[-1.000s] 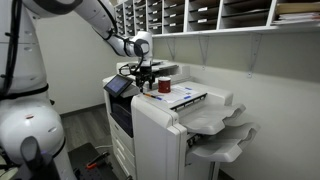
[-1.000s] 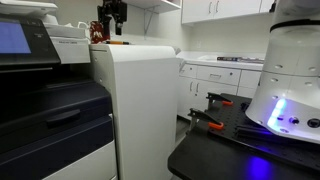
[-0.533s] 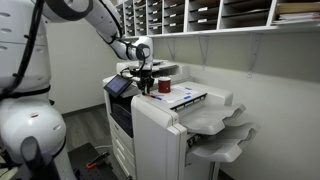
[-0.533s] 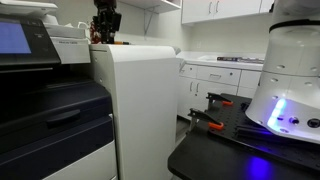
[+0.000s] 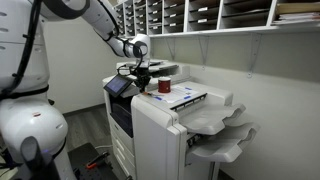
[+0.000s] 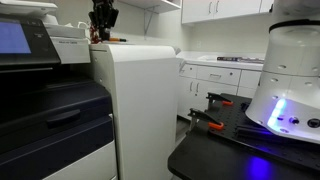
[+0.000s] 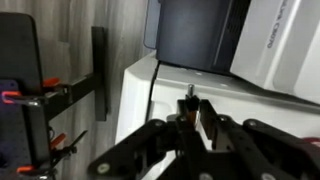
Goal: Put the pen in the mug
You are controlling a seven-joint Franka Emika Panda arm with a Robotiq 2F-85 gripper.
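In the wrist view the pen, a thin dark stick, stands between the black fingers of my gripper, its tip poking out past them. The jaws are shut on it just above the white copier top. In an exterior view the gripper hangs low over the copier, just beside the small red mug that stands on its top. The pen is just visible there as a thin stick at the fingertips. The gripper also shows over the copier's top edge.
Mail slots line the wall behind the copier. Grey output trays stick out from its side and a control panel sits at its front. A black table carries orange-handled clamps.
The jaws have closed from wide apart onto the pen. The gripper has shifted slightly sideways, away from the mug, over the copier top.
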